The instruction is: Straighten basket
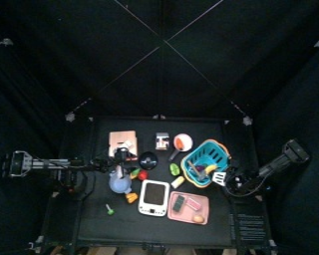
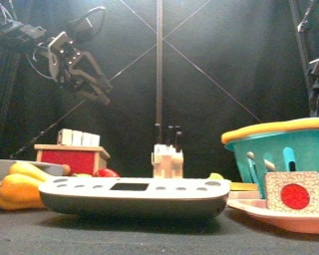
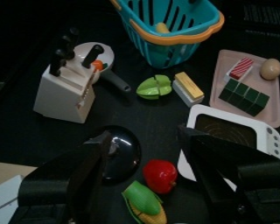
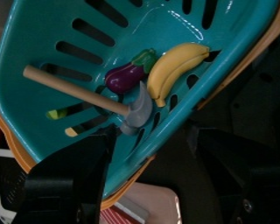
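One basket (image 1: 205, 159) to square up, turned askew at table's right side among clutter.
Nearest the front edge: white scale (image 2: 133, 195) and pink tray (image 1: 189, 207); basket sits behind the tray, upright, holding a banana (image 4: 178, 68), eggplant and small hammer. Likely light, stiff plastic w/ slick walls; thick rim (image 4: 60, 188) looks the best grip (slots may snag). Right gripper (image 4: 149, 171) at the rim, jaws apart, holding nothing. Left gripper (image 3: 149, 166) also apart, hovering over left-centre. Tight room: tray in front, knife block (image 3: 70, 83) farther left; open table behind.
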`<state>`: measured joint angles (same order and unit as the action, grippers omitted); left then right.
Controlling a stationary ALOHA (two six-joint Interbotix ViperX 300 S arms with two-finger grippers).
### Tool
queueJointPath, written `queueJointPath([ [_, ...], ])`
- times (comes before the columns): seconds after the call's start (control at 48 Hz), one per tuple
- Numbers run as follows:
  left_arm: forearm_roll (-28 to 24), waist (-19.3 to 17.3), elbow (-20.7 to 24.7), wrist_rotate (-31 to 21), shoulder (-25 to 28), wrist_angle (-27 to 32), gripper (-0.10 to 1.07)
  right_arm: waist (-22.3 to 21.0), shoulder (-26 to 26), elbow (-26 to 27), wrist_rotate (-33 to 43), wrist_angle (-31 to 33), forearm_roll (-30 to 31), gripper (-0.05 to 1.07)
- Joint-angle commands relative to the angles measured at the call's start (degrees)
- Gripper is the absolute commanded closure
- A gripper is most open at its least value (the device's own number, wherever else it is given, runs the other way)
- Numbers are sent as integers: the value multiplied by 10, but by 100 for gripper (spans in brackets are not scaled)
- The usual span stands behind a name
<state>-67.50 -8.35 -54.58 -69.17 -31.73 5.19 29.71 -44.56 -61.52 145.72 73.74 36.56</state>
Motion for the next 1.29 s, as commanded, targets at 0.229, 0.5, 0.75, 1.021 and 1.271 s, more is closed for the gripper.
queueJointPath([
  [0.229,-1,-6,-2,0,-11,-19,3,-53,-4,-28,-1,-34,14,28],
  [0.5,-2,-8,-2,0,-11,-28,3,-76,-30,-31,-57,-37,31,34],
  [0.75,-1,-11,-4,0,-11,-28,3,-170,-35,7,-177,-33,25,33],
  [1.021,0,-11,-6,0,-11,-28,3,-212,-32,20,-241,-65,18,32],
  [1.271,-1,-11,-8,0,-11,-28,3,-205,-30,20,-243,-68,25,26],
])
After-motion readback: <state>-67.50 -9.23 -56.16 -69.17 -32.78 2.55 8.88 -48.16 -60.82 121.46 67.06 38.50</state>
